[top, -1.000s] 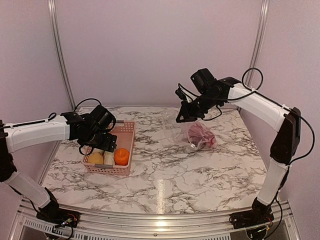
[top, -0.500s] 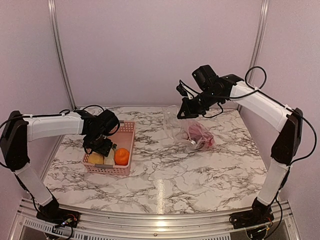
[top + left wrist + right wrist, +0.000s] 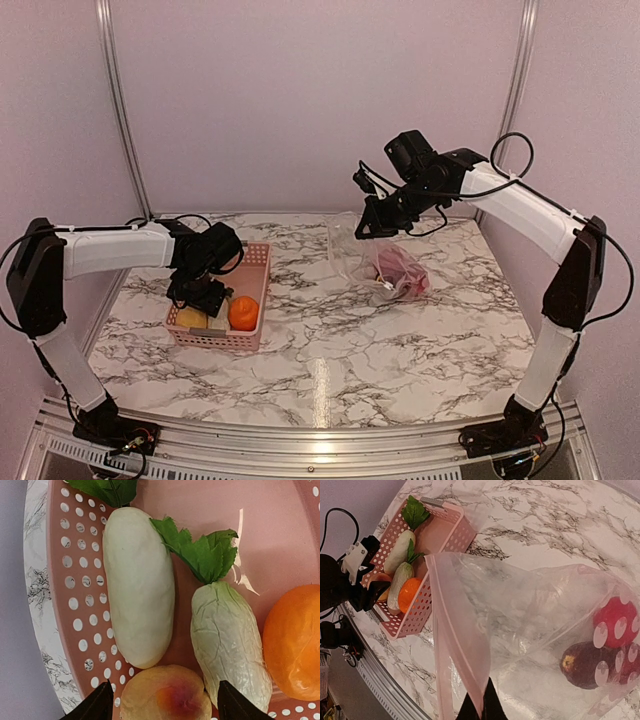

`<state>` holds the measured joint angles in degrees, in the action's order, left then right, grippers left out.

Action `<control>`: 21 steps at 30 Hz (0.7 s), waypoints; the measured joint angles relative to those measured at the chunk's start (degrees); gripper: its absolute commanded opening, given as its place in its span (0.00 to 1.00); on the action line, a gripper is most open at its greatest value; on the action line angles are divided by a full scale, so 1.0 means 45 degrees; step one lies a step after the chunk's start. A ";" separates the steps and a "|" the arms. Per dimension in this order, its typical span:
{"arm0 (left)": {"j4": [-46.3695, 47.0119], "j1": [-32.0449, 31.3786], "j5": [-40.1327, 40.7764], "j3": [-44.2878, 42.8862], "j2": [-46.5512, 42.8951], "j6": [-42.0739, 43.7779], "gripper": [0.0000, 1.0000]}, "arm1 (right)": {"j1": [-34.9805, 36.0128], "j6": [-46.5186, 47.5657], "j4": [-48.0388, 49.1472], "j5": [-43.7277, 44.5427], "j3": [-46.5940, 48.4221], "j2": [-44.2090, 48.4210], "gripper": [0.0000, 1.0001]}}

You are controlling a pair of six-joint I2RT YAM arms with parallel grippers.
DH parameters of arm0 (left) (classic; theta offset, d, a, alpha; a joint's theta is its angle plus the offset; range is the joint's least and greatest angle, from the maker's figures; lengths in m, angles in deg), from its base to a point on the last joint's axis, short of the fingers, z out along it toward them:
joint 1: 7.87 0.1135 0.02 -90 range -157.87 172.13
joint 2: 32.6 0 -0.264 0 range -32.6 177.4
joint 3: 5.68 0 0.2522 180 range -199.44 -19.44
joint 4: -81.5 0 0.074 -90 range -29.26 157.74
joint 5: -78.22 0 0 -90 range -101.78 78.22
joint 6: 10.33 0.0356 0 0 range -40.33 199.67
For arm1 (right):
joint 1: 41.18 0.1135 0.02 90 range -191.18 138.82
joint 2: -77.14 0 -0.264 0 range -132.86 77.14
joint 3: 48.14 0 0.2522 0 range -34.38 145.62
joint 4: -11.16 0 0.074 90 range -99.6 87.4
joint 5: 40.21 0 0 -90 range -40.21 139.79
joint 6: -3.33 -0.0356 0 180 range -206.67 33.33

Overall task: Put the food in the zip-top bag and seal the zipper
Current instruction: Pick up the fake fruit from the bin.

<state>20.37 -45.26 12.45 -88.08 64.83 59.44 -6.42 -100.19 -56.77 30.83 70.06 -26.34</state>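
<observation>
- The marble desk (image 3: pixel 330 345) carries a pink basket (image 3: pixel 262 285) on the left and the zip-top bag (image 3: pixel 535 605) on the right, well apart.
- The zip-top bag, clear and crinkled, is raised at its mouth with its lower end on the desk. A red spotted piece (image 3: pixel 615 622) and a dark brown piece (image 3: pixel 582 665) lie at its bottom.
- The pink basket holds a white radish and a pale green cabbage with green leaves, side by side, an orange (image 3: pixel 295 640) and a yellow fruit (image 3: pixel 167 692).
- The right pincer (image 3: pixel 480 705) is clamped tight on the bag's mouth edge, at the zipper (image 3: pixel 452 630).
- The left pincer (image 3: pixel 167 705) hangs low in the basket, jaws apart. Its fingertips (image 3: pixel 100 705) stand on either side of the yellow fruit, and contact cannot be told.
</observation>
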 measured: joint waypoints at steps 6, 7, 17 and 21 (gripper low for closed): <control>-0.0189 0.0000 0.0015 0.0058 0.0000 -0.0024 0.73 | 0.0005 0.0000 0.0010 -0.0024 0.0000 0.0005 0.00; -0.0199 0.0000 0.0019 0.0092 0.0000 -0.0029 0.73 | 0.0000 0.0000 0.0010 -0.0029 0.0000 0.0000 0.00; -0.0253 0.0000 0.0005 0.0544 -0.0005 -0.0180 0.74 | 0.0000 -0.0005 0.0015 -0.0117 0.0000 0.0000 0.00; -0.0257 0.0000 0.0000 0.0656 -0.0015 -0.0316 0.74 | 0.0000 -0.0010 0.0019 -0.0155 -0.0005 0.0000 0.00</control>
<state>19.21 -45.26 12.45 -85.13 64.77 58.02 -6.42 -100.23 -56.69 30.13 70.04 -26.34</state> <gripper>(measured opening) 0.736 0.003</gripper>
